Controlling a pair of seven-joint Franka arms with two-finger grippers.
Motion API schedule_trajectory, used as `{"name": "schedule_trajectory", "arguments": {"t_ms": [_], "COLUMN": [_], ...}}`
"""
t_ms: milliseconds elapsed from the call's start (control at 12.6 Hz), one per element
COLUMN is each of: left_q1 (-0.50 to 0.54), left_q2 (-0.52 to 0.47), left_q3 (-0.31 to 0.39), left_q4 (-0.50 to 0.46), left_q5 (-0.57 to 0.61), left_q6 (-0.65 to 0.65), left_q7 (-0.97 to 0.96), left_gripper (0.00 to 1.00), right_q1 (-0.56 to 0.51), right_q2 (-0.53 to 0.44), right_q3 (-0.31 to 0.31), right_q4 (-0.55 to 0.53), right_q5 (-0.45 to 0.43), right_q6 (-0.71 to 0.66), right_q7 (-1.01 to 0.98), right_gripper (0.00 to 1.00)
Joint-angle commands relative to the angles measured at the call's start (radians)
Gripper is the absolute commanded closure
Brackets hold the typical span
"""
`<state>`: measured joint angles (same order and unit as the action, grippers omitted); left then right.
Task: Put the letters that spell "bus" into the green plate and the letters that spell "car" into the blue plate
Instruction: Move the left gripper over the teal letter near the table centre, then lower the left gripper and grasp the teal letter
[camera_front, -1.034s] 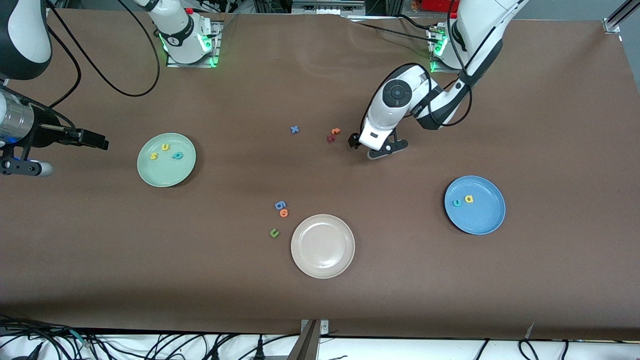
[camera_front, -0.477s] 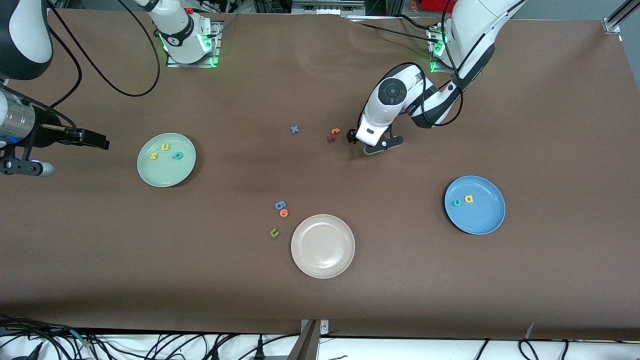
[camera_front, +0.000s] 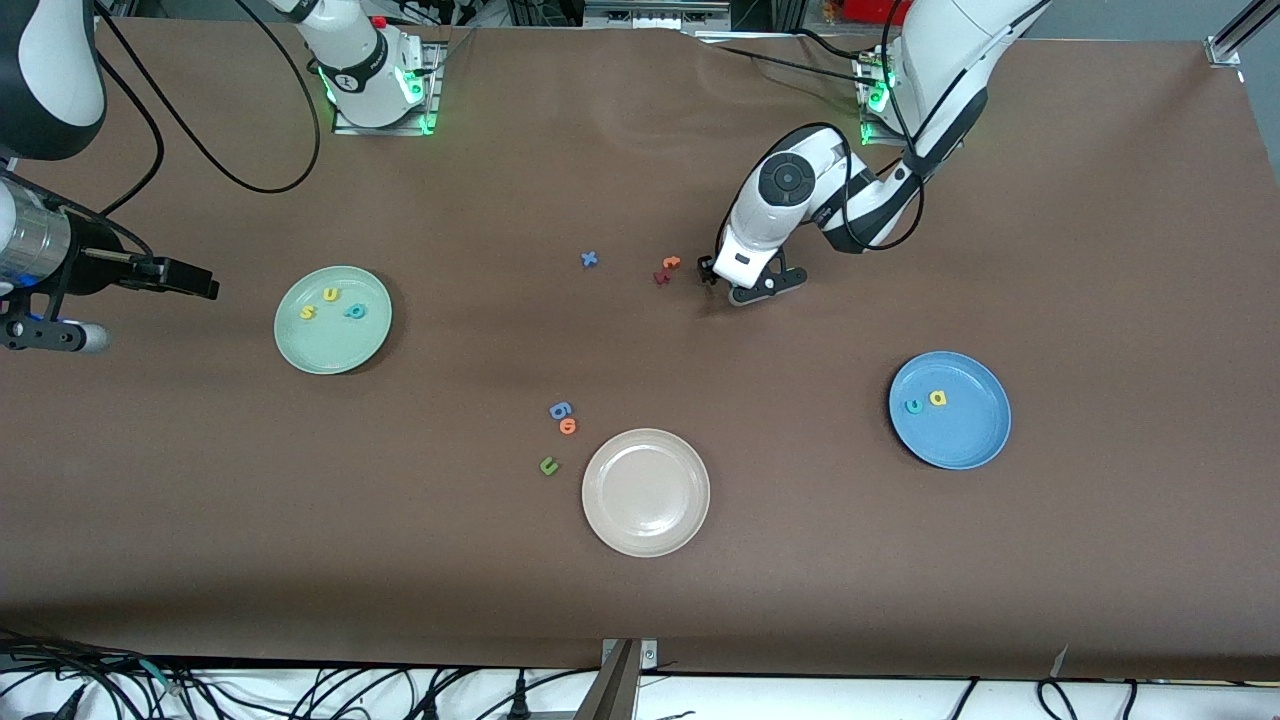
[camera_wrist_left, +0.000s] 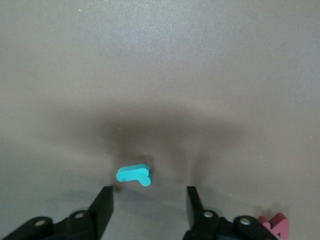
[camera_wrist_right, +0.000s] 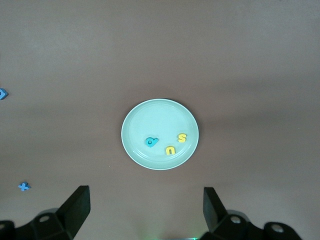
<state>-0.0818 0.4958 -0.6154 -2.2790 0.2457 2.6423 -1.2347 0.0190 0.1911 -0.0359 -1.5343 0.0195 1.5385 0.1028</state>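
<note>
My left gripper (camera_wrist_left: 146, 202) has dropped to the worktop, jaws apart and narrowing around the teal "r" (camera_wrist_left: 134, 174); "car" lacks only it. The right gripper (camera_wrist_right: 145, 207) waits, jaws apart.

Left tool (camera_wrist_left: 147, 197) moved toward teal "r" (camera_wrist_left: 134, 174), fingers seemingly narrower.

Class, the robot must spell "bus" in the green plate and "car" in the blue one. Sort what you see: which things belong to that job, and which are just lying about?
Belongs to the job:
green plate with s, u, b
blue plate with c, a
teal r on the table, between the left gripper fingers

Just lying about:
beige plate
blue x
orange t
dark-red t
blue g
orange o
olive u
</note>
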Motion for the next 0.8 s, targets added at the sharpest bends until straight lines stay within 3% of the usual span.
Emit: {"name": "schedule_trajectory", "arguments": {"t_ms": [0,239,716], "left_q1": [-0.003,-0.001,0.005], "left_q2": [0.013,0.027,0.027], "left_q3": [0.008,0.014,0.019], "left_q4": [-0.005,-0.004,0.003], "left_q5": [0.064,0.083,0.083], "left_q6": [0.016,0.016,0.013], "left_q7": [-0.032,-0.04,-0.04], "left_gripper": [0.37,0.38,0.54], "right_q1": [-0.016,-0.016,-0.014], "right_q2": [-0.03,-0.03,-0.024], "right_q3": [0.018,0.018,0.018], "right_q4": [-0.029,-0.029,-0.027], "right_q5": [-0.015,-0.015,-0.013], "right_q6": [0.0,0.0,0.011], "right_q7": [0.001,0.001,0.005], "right_gripper": [0.0,0.0,0.0]}}
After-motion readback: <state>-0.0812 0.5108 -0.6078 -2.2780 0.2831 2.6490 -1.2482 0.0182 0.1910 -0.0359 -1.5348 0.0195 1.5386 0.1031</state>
